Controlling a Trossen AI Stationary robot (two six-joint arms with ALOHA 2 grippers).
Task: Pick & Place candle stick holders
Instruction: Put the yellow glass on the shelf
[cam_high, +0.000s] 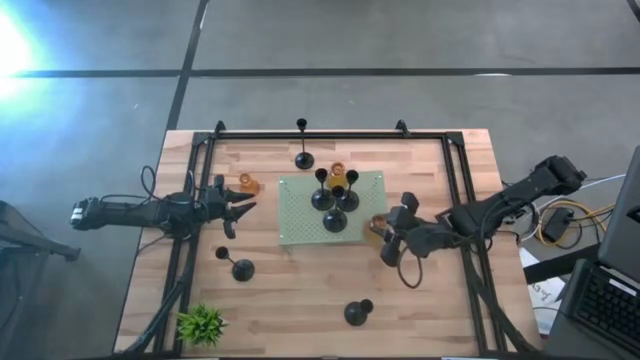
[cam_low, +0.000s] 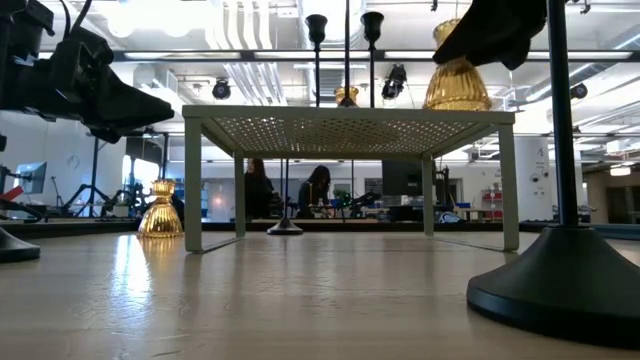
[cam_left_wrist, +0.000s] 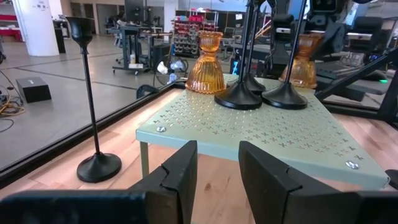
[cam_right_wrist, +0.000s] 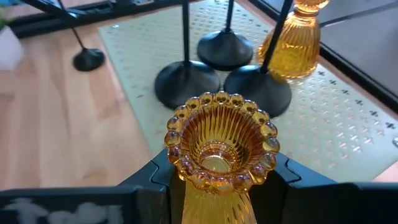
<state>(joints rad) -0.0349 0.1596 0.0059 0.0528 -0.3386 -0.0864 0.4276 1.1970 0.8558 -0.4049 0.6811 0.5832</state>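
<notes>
Right wrist view: right gripper (cam_right_wrist: 217, 180) is clamped on an amber glass holder (cam_right_wrist: 219, 149) — fingers on either side of its waist, cup mouth facing up. High view puts it just inside the right edge of the pale green raised mat (cam_high: 331, 207), held above its near part.

Mat already carries three black stemmed holders (cam_high: 333, 203) and one amber holder (cam_high: 338, 172), bunched toward the middle and far side. Best bet: keep this one level over the near-right part of the mat, clear of the black bases, and lower straight down before releasing; tilting risks a topple off the perforated top.

Right arm reaches in from the right edge, forearm low, wrist pointed at the mat.

Left gripper (cam_high: 243, 205) waits near the mat's left edge, fingers narrowly apart, empty. Another amber holder (cam_high: 247, 183) sits just beside it — black ones remain scattered on the worktop.
</notes>
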